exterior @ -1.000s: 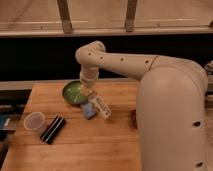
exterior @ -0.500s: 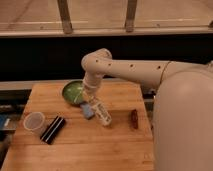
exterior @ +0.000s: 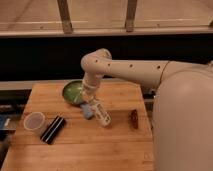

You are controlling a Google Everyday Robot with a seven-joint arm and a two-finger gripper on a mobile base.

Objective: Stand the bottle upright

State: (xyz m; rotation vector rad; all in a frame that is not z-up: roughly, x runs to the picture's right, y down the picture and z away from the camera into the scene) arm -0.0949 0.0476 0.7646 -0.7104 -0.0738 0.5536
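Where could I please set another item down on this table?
Bare: the front strip of the table, nearer than the black bar and brown item, and the left rear corner behind the cup. Crowded: the middle, where the end effector grips the tilted bottle beside the green bowl and a blue object.

Bottle (exterior: 102, 115) is leaning on the tabletop (exterior: 100, 147), upper end in the pincer (exterior: 92, 102) — bowl (exterior: 72, 92) sitting just behind-left, cup (exterior: 34, 121) and bar (exterior: 53, 129) sitting farther left, cup leftmost.

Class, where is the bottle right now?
Mid-table in the camera view, the bottle sits tilted in the shut end effector, beside a blue object, near the green bowl.
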